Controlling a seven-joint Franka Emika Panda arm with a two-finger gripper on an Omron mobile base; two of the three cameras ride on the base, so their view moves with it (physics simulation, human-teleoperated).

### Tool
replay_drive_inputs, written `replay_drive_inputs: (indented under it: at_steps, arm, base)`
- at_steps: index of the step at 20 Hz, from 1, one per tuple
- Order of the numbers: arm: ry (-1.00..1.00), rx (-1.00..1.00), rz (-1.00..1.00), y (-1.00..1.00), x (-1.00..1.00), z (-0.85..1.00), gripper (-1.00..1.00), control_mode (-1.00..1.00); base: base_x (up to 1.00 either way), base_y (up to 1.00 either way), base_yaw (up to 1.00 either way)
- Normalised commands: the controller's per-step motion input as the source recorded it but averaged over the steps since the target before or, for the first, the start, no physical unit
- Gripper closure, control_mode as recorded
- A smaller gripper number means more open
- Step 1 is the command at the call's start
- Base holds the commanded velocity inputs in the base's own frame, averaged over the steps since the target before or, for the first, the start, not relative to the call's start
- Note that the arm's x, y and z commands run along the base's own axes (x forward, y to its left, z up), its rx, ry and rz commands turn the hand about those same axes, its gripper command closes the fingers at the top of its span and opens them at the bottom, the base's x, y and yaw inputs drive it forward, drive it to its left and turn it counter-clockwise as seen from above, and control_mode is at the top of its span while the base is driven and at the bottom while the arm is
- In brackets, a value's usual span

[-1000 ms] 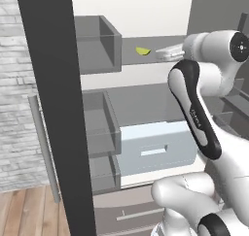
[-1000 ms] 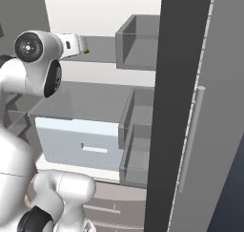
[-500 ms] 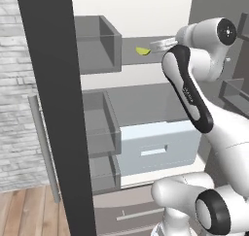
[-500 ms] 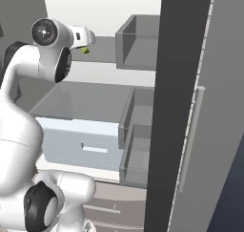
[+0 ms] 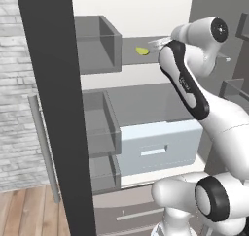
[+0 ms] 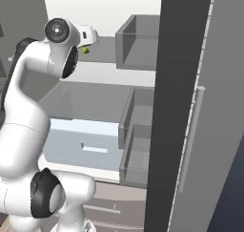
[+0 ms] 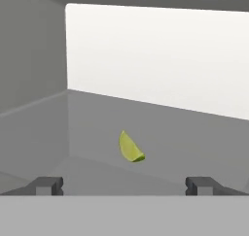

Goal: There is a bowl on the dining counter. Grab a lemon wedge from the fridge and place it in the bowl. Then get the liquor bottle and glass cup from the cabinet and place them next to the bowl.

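- Lemon wedge (image 7: 130, 147) lies on the fridge shelf (image 7: 194, 147), untouched.
- I see the pincer (image 7: 125, 185) spread wide, holding nothing, short of it.

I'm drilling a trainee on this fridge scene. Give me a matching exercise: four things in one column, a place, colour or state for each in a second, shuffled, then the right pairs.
Things:
1. lemon wedge
2. gripper
3. drawer
4. door handle

Descriptions:
A. pale blue front, below the wide middle shelf
B. open, fingers spread apart, holding nothing
C. yellow-green, lying on the upper fridge shelf
D. grey vertical bar on the open fridge door

Pairs: 1-C, 2-B, 3-A, 4-D
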Motion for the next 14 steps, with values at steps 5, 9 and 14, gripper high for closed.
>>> replay_drive_inputs:
  at_steps: [5,9,14]
  arm:
    - [0.00,0.00,0.10,0.00,0.21,-0.25,-1.00,-1.00]
    - [0.00,0.00,0.13,-0.06,0.26,-0.08,-1.00,-1.00]
    - [0.00,0.00,0.16,-0.11,0.39,0.00,-1.00,-1.00]
  base:
    - [0.00,0.00,0.00]
    - [0.00,0.00,0.00]
    - [0.00,0.00,0.00]
